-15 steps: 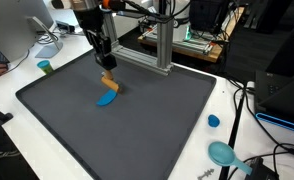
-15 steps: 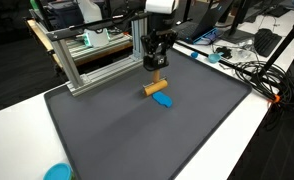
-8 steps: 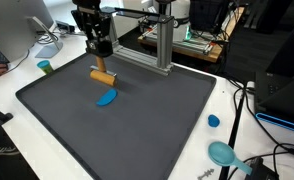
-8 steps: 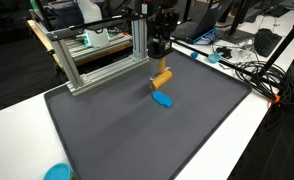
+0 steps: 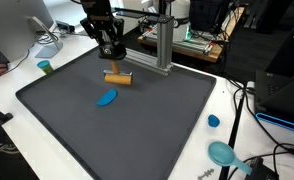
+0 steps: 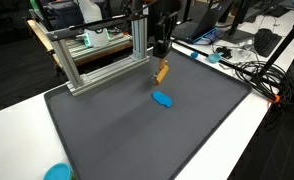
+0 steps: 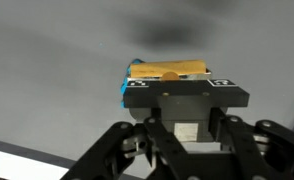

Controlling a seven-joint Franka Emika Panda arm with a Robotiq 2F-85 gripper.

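My tool (image 5: 115, 66) pinched the tan cylinder (image 5: 117, 77) above the desk mat (image 5: 147, 120), blue piece (image 5: 107, 97) nearby. Best w/ firm squeeze, cyl level, slow moves, I judged.

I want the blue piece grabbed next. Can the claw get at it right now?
Probably not to grip it: the claw is shut on the wooden cylinder. The path looks free, though; the blue piece lies alone on the dark mat nearby.

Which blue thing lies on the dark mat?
The blue oval; the small cap and teal scoop sit on the white table beside it.
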